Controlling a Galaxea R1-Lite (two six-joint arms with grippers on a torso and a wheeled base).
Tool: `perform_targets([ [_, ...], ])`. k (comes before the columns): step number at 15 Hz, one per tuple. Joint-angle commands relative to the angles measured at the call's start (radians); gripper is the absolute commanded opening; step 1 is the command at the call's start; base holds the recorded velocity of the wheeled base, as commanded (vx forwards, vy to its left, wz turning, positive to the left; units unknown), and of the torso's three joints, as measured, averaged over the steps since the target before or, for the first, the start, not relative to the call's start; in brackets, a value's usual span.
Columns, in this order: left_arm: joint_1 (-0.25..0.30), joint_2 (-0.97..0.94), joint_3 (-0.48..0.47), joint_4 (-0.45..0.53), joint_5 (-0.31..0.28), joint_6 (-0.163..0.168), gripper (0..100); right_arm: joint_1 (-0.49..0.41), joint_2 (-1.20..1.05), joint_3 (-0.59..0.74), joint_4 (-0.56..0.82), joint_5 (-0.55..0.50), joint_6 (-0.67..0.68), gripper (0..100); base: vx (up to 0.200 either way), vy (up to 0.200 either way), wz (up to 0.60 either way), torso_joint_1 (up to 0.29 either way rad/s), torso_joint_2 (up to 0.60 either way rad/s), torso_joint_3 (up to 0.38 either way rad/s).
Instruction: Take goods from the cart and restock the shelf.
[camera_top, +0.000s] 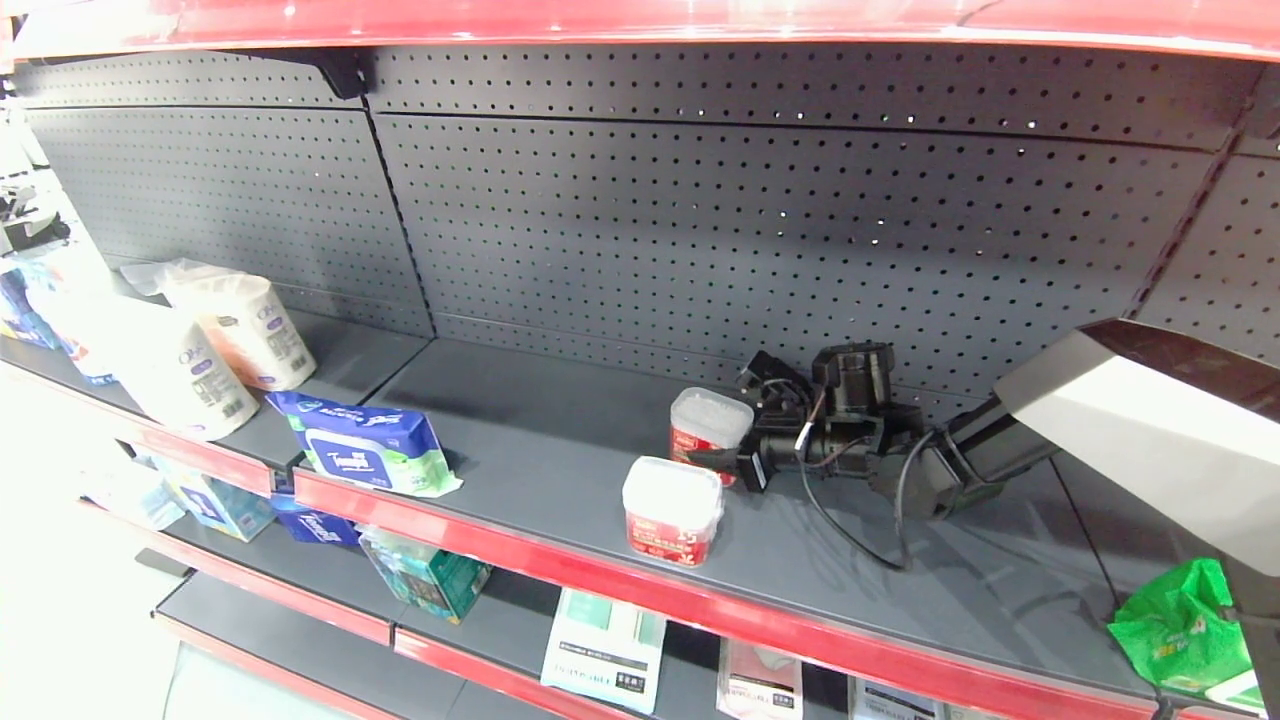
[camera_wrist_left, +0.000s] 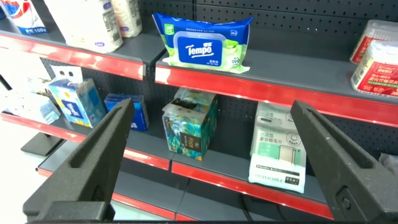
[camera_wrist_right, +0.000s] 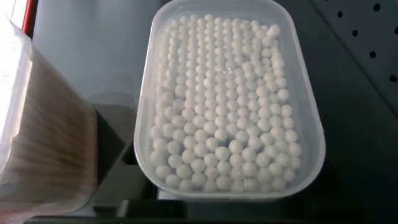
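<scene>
Grey pegboard (camera_top: 700, 220) is backing the shelf (camera_top: 560, 440), and a red strip is running along the board's front edge.

My right gripper (camera_top: 725, 452) is lying low and level over the board, right up against the back box (camera_top: 710, 418) of cotton swabs. I cannot tell whether it is clamping that box or merely resting against it. The back box is standing upright near the pegboard. From my right wrist I am looking down through its clear lid at the white swab heads (camera_wrist_right: 230, 99).

The front box (camera_top: 672, 508) is standing upright near the red edge, just beside the back box. In the right wrist view a dark gap is showing between the two.

My right arm (camera_top: 1000, 440) is coming in from the right. It is stretching almost level across the shelf with the wrist pointing left, and a black cable is looping from the wrist down onto the board.

My left gripper (camera_wrist_left: 211, 106) is spread wide and gripping nothing. It is hanging in front of the lower shelves, apart from all the goods. Between its fingers (camera_wrist_left: 93, 155) I am seeing a tissue box (camera_wrist_left: 189, 127) and a white pack (camera_wrist_left: 278, 149) on the lower board.

Wipes (camera_top: 365, 445) are leaning at the front edge of the shelf, to the left of the boxes. Paper rolls (camera_top: 240, 325) are standing farther left, and a green bag (camera_top: 1180, 625) is lying at the far right.
</scene>
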Motion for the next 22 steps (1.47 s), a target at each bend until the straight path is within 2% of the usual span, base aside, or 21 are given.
perform_targets([
  [1, 0.000, 0.002, 0.000, 0.000, 0.001, 0.000, 100, 0.000, 0.000, 0.000, -0.001, 0.001, -0.001, 0, 0.000, 0.000, 0.00, 0.000, 0.00, 0.000],
  [13, 0.000, 0.002, 0.000, 0.000, 0.001, 0.000, 100, -0.039, -0.046, 0.077, -0.022, 0.048, -0.054, 0, 0.000, 0.000, 0.00, 0.000, 0.00, 0.000],
  [22, 0.000, 0.002, 0.000, 0.000, 0.001, 0.000, 100, -0.039, -0.043, 0.075, -0.022, 0.059, -0.060, 0, 0.000, 0.000, 0.00, 0.000, 0.00, 0.000],
])
